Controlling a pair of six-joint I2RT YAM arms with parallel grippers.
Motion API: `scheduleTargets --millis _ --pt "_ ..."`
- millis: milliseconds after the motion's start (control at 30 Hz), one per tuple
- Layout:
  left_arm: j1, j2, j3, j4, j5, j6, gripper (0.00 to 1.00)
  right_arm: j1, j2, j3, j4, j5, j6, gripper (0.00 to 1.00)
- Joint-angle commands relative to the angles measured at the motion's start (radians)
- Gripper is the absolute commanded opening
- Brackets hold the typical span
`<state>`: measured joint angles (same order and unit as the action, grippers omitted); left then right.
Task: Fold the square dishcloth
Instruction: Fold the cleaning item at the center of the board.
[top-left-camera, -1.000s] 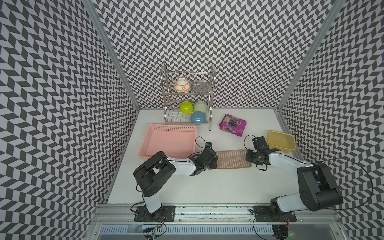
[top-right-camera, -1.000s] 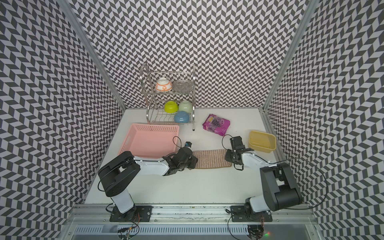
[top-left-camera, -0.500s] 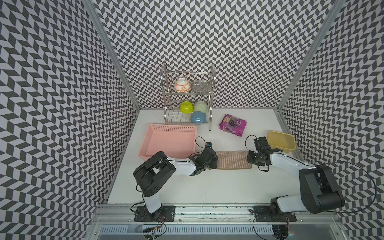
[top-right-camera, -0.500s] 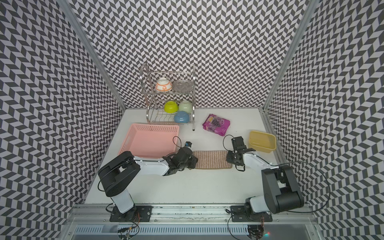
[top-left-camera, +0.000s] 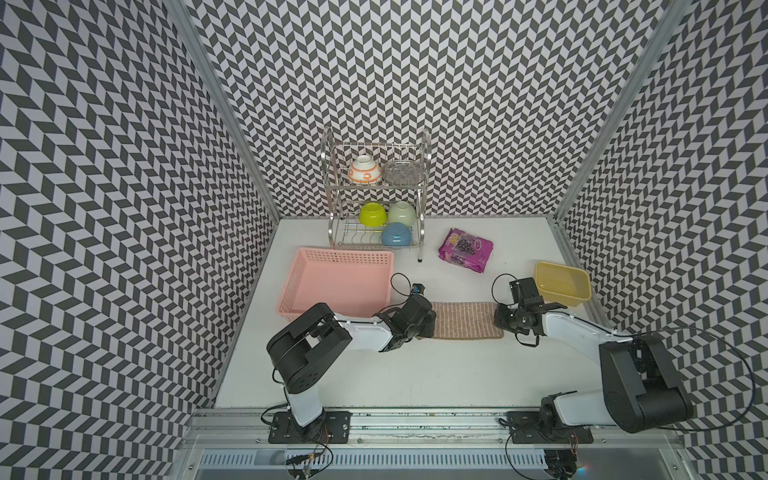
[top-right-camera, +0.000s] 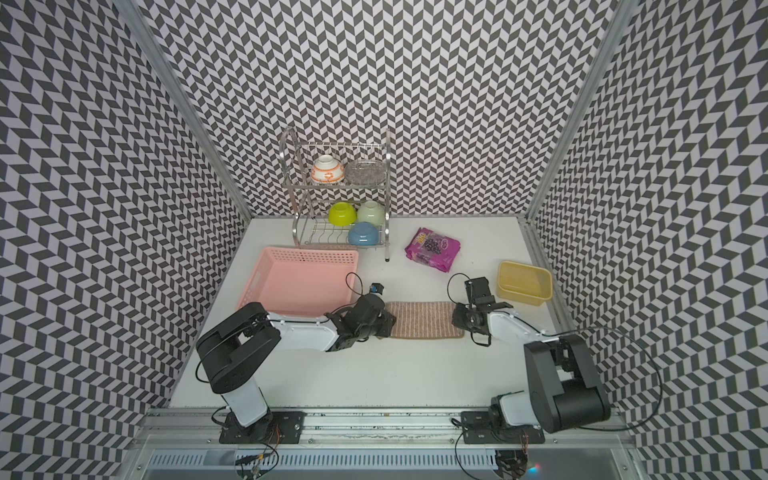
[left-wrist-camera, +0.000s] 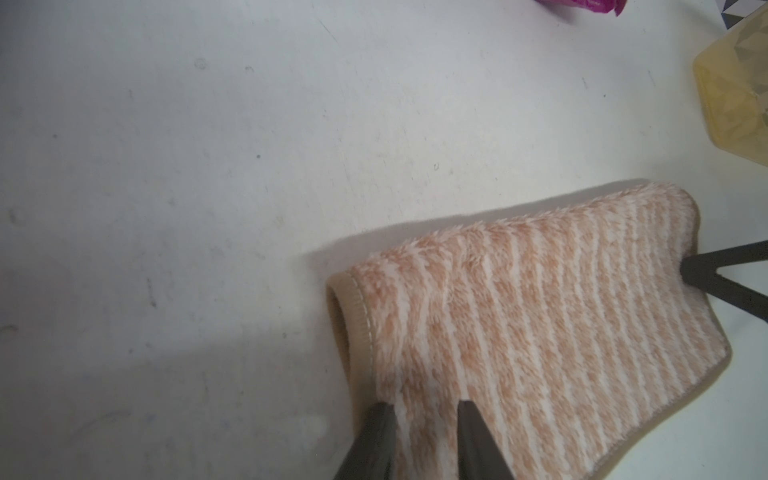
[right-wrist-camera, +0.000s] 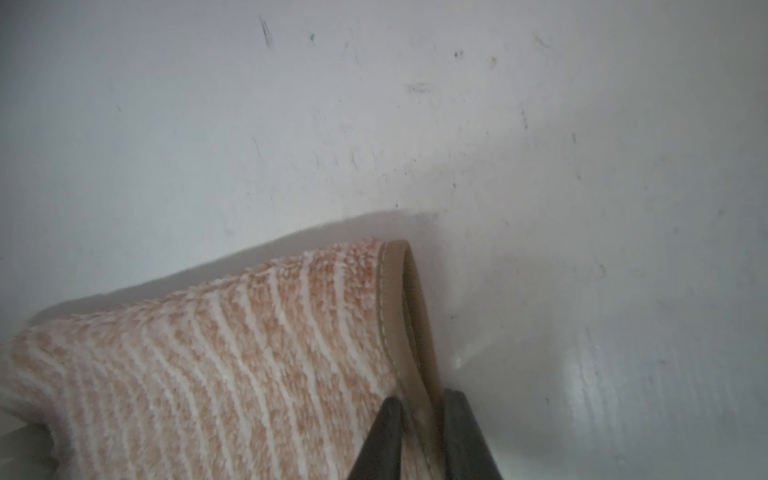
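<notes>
Brown terry with thin pale stripes, the square dishcloth (top-left-camera: 463, 320) lies on the white table (top-left-camera: 415, 374) as a flat, doubled strip running from 9 to 3 o'clock, a little forward of centre. A pink basket (top-left-camera: 332, 259) sits near its 10 o'clock and a yellow tub (top-left-camera: 540, 266) off at its 2 o'clock.

Since a second ago the strip itself has not shifted. The change is at the right gripper (right-wrist-camera: 419, 403). Its jaws stood wider then and have now drawn in, so the darker edging at the 3 o'clock end sits pinched between its two dark fingers (right-wrist-camera: 386, 436). That wrist has also slid slightly toward 6 o'clock along the cloth's end.

The left gripper (left-wrist-camera: 424, 411) has stayed where it was at the 9 o'clock end. Its jaws are partly closed, with a ridge of the doubled pile nipped between them.

Both arms lie low and stretched out from their bases at the front edge in both top views. The left forearm comes in from 8 o'clock and the right from 4 o'clock. The wrists are down near the tabletop, and the fingers point toward each other along the strip.
</notes>
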<state>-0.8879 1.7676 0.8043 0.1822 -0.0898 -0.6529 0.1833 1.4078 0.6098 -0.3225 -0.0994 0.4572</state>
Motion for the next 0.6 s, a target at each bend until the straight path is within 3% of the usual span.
scheduleTargets --millis 0,133,567 --pt "-0.002 -0.002 -0.005 0.017 0.0 -0.004 0.3 -0.003 0.024 -0.043 -0.022 -0.025 0.025 0.1" --pt "0.0 -0.01 -0.008 0.028 0.012 -0.015 0.35 -0.004 -0.001 -0.005 -0.028 0.002 0.033 0.0" --pt "0.007 -0.079 -0.044 0.097 0.113 -0.069 0.38 0.008 -0.106 0.127 -0.151 0.219 -0.002 0.0"
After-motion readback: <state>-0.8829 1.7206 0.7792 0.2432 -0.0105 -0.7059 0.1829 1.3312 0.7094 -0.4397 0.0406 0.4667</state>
